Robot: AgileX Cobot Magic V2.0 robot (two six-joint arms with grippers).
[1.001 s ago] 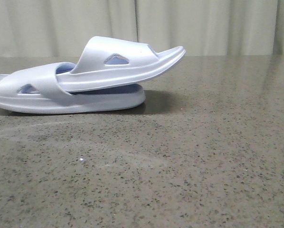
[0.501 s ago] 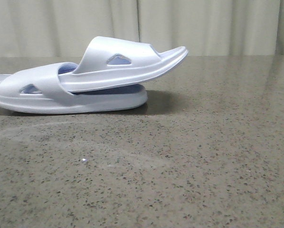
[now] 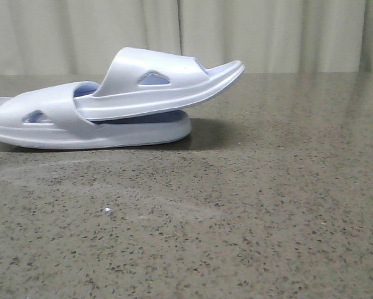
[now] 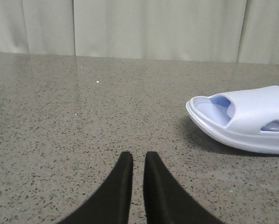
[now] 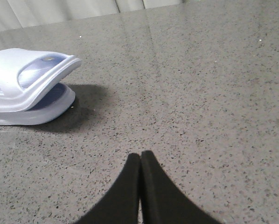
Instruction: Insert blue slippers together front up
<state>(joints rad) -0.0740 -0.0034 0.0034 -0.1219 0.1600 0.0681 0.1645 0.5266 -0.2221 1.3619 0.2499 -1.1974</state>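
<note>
The two blue slippers lie nested at the left of the table in the front view. The upper slipper (image 3: 155, 84) is pushed through the strap of the lower slipper (image 3: 49, 121), its toe raised and pointing right. Neither gripper shows in the front view. In the left wrist view my left gripper (image 4: 138, 156) is empty with its fingers almost together, low over bare table, apart from the lower slipper's toe end. In the right wrist view my right gripper (image 5: 140, 155) is shut and empty, apart from the slippers' toe ends (image 5: 37, 74).
The speckled grey stone table (image 3: 249, 205) stretches to the right and front of the slippers. A pale curtain (image 3: 267, 31) hangs behind the table's far edge.
</note>
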